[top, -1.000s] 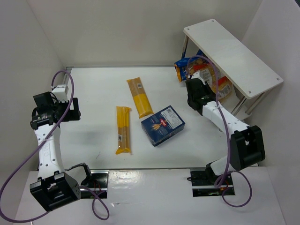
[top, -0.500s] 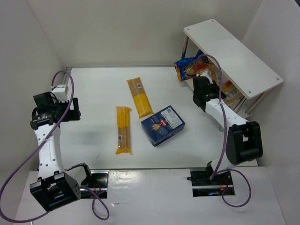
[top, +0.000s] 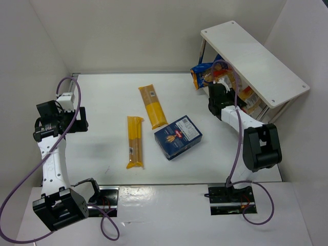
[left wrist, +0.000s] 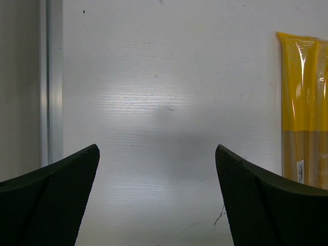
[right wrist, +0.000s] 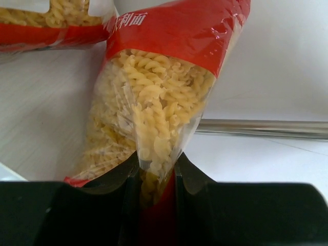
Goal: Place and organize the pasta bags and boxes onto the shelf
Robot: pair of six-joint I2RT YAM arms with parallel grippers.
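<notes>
My right gripper (right wrist: 156, 179) is shut on the lower end of a clear red-edged bag of spiral pasta (right wrist: 154, 87). In the top view it (top: 217, 91) holds that bag (top: 224, 77) at the near left end of the white shelf (top: 253, 59), partly under the board. A blue-edged bag (top: 200, 72) and another red-edged bag (top: 247, 97) lie under the shelf. The dark blue pasta box (top: 178, 136) and two yellow spaghetti packets (top: 152, 106) (top: 135, 141) lie mid-table. My left gripper (top: 77, 119) is open and empty above bare table (left wrist: 156, 205), with one spaghetti packet (left wrist: 303, 102) to its right.
A metal shelf leg (right wrist: 261, 128) crosses just behind the held bag. A second red-edged bag (right wrist: 46, 25) lies at the upper left of the right wrist view. White walls close in the table on the left, back and right.
My right arm has swung toward the shelf's left end with the bag in its grip, drawing the forearm in closer to the shelf. The left arm has not moved.
</notes>
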